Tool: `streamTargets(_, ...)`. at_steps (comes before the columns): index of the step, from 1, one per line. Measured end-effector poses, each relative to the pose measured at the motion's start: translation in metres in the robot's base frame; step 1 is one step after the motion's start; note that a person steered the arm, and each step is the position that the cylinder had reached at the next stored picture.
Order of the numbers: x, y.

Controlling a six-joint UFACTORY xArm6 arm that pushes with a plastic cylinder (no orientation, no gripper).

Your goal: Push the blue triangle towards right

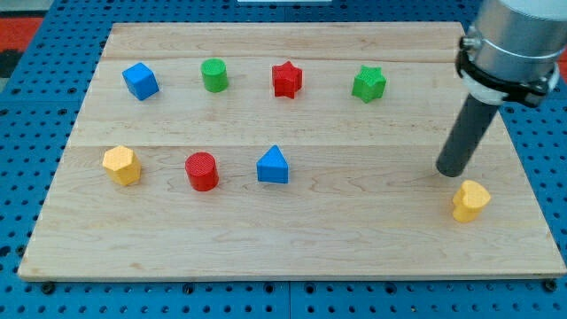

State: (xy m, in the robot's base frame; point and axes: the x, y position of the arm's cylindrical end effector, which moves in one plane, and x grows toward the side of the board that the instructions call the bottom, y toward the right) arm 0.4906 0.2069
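While the blue triangle (273, 166) is sitting untouched mid-board, my tip (449, 170) is being held well apart at the view's right, beside a yellow heart (470, 200); no jaws are fitted.

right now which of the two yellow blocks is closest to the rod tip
The yellow heart-shaped block at the view's lower right, just below and right of my tip. The other yellow block, a hexagon, sits far off at the view's left.
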Motion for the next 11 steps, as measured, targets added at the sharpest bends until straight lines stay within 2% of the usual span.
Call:
streamTargets(1, 0.032, 0.004)
streamTargets(2, 0.04, 0.003)
streamTargets(3, 0.007, -0.053)
streamTargets(4, 0.006, -0.129)
streamTargets(5, -0.023, -0.164)
streamTargets(6, -0.067, -0.175)
streamTargets(7, -0.073, -0.254)
streamTargets(8, -0.05, -0.303)
streamTargets(9, -0.033, -0.268)
streamTargets(10, -0.033, -0.2)
streamTargets(11, -0.033, -0.167)
